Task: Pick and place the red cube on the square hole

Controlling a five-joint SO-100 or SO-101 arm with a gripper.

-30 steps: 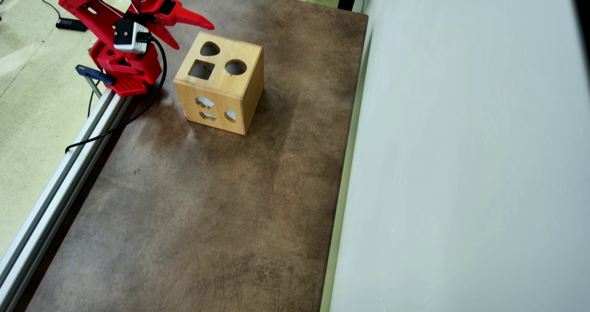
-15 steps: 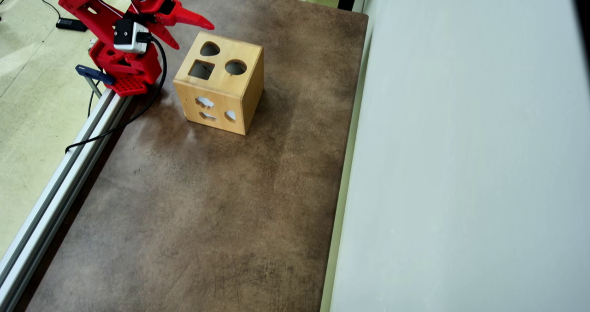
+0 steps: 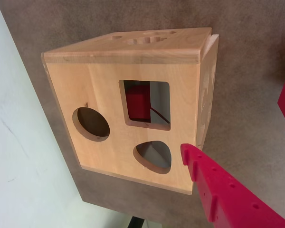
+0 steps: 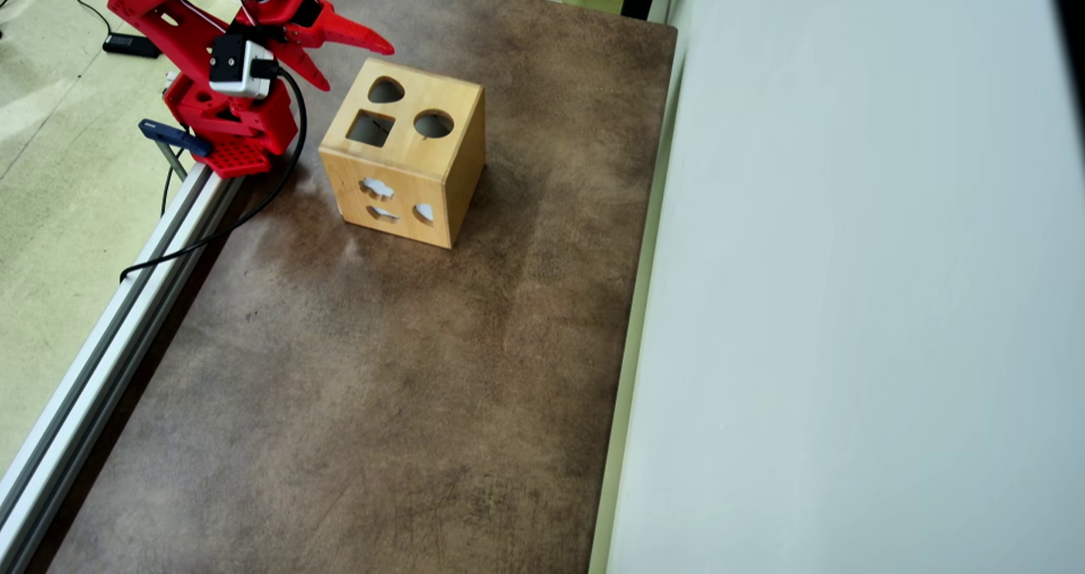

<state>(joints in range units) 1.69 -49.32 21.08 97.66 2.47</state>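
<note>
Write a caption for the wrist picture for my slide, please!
Red cube seen inside the wooden box through the square hole, hand open beside it.

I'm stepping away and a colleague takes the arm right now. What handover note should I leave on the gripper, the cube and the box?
Gripper: open, empty, raised beside the wooden box on the arm's side, touching nothing.
Red cube: in the wrist view, seen through the square hole, inside the box. In the overhead view the hole just looks dark.
Done: cube dropped through the square cutout, not the round or teardrop one.
Left: apparently nothing; park the arm if you wish.
</note>
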